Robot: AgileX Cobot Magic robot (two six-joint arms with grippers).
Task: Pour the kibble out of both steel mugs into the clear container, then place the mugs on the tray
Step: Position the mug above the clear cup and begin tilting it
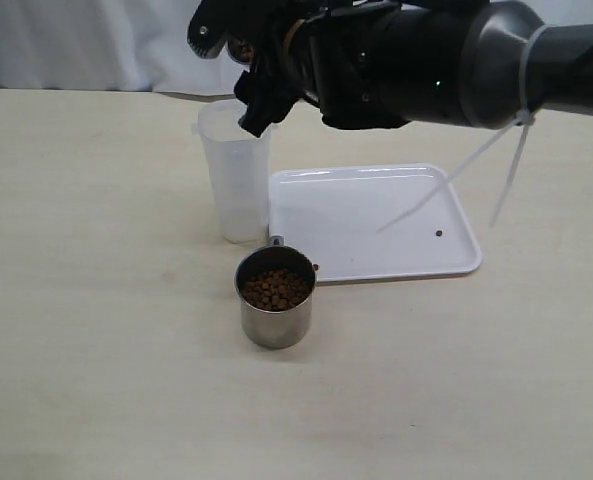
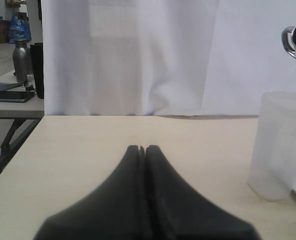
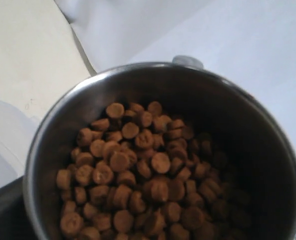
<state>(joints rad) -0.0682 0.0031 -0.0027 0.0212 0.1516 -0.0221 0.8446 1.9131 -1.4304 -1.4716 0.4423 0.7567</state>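
My right gripper [image 1: 257,104] is clamped on the held mug [image 3: 222,115], just above the mouth of the clear container [image 1: 234,180]. The kibble [image 3: 138,175] fills much of that mug. My left gripper [image 2: 142,149] is pressed together with nothing in it, well above the desk [image 1: 96,300]. The second mug [image 1: 276,325], also holding kibble, stands on the desk just in front of the container, beside the white tray [image 1: 376,215]. One stray pellet [image 1: 439,234] lies on the tray.
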